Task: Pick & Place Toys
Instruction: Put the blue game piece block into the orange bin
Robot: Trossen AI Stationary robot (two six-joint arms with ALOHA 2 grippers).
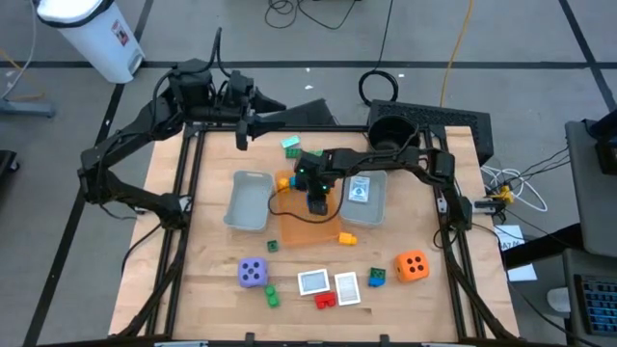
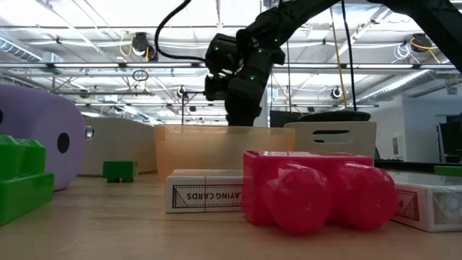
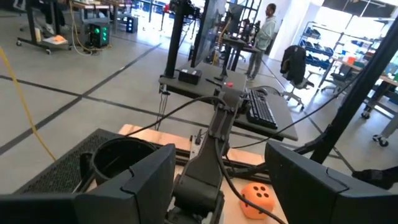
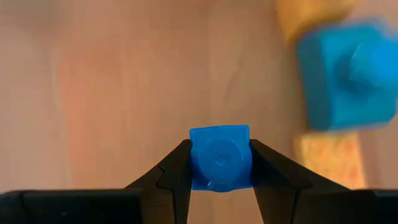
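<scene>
A small blue brick (image 4: 219,157) sits pinched between the two dark fingers of the right gripper (image 1: 315,200), held above the translucent orange tray (image 1: 310,231) at the middle of the table, as the high view places it. The brick looks like hard, glossy moulded plastic, a squarish block with a round stud on the face turned toward the wrist camera; I judge it light and stiff, unlikely to deform or break, but smooth enough to twist or slip if squeezed off-centre. The fingers press on two opposite flat sides, which seems the soundest hold. Below it a second blue brick (image 4: 346,73) lies in the tray, blurred, next to something yellow-orange. The tray is thin-walled and rectangular, with a grey tray (image 1: 248,200) on one side and another grey tray (image 1: 364,197) holding a card on the other. On the bare wooden table (image 1: 193,270) nearer the front lie a purple die (image 1: 253,273), an orange die (image 1: 412,266), flat whitish cards (image 1: 312,282) and red and green bricks. The left gripper (image 1: 243,123) waits at the far edge of the table, its fingers spread and empty.
</scene>
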